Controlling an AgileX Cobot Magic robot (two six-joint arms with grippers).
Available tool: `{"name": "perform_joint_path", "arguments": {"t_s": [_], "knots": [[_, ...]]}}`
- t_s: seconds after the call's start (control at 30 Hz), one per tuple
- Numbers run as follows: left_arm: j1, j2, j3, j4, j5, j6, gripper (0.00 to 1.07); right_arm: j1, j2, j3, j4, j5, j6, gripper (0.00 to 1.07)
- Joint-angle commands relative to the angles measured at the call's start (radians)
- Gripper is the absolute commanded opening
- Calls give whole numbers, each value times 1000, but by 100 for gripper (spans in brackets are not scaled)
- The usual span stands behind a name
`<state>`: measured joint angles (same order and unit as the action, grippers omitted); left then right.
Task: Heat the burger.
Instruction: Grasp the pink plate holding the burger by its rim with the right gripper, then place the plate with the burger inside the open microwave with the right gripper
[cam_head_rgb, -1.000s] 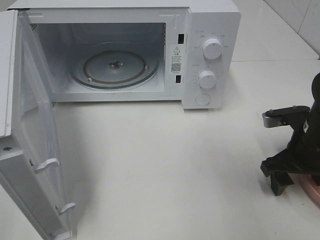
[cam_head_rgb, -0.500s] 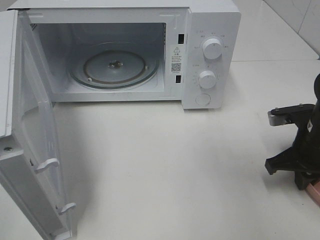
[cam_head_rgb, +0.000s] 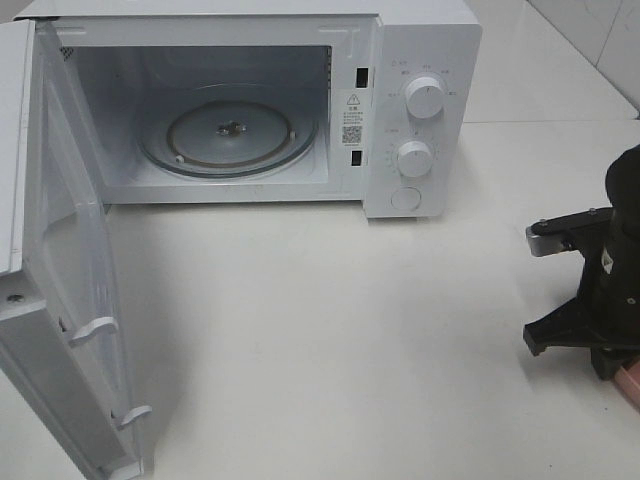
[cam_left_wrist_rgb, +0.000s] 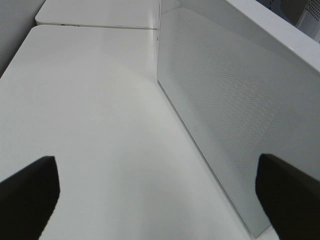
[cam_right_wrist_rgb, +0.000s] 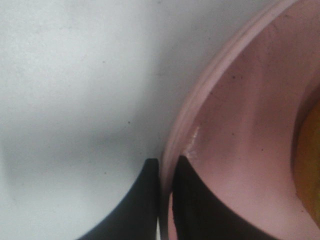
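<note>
Fingers (cam_right_wrist_rgb: 145, 200) of the black right gripper (cam_right_wrist_rgb: 166, 162) are pointed down at the near right corner of the white counter (cam_head_rgb: 330, 330). They are pinched narrowly on the rim of the shallow pink round plate (cam_right_wrist_rgb: 235, 125), one outside and one inside. Only a golden-brown sliver of the burger (cam_right_wrist_rgb: 311, 160) is shown, on the plate just inward of the pinched rim. The black left gripper (cam_left_wrist_rgb: 155, 167) is held spread wide, gripping nothing, beside the outer mesh face of the white microwave door (cam_head_rgb: 70, 250), which stands open along the left edge. Open counter lies between the plate and the white microwave (cam_head_rgb: 420, 40) at the far edge, where its glass turntable (cam_head_rgb: 228, 135) is exposed.
</note>
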<state>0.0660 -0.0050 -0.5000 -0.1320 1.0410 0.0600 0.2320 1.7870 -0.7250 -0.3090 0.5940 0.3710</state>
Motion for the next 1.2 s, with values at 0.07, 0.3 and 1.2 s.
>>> {"name": "perform_joint_path", "arguments": {"t_s": [0.07,0.3,1.2], "knots": [[-5,-19,3,-2,-6,-1,100,37,-13,10,-104,1,110,0],[-5,-19,3,-2,-6,-1,100,108,-16,13,-260,59,256,0],[-5,-19,3,-2,-6,-1,100,280,-194,99,-378,262,374,0]]}}
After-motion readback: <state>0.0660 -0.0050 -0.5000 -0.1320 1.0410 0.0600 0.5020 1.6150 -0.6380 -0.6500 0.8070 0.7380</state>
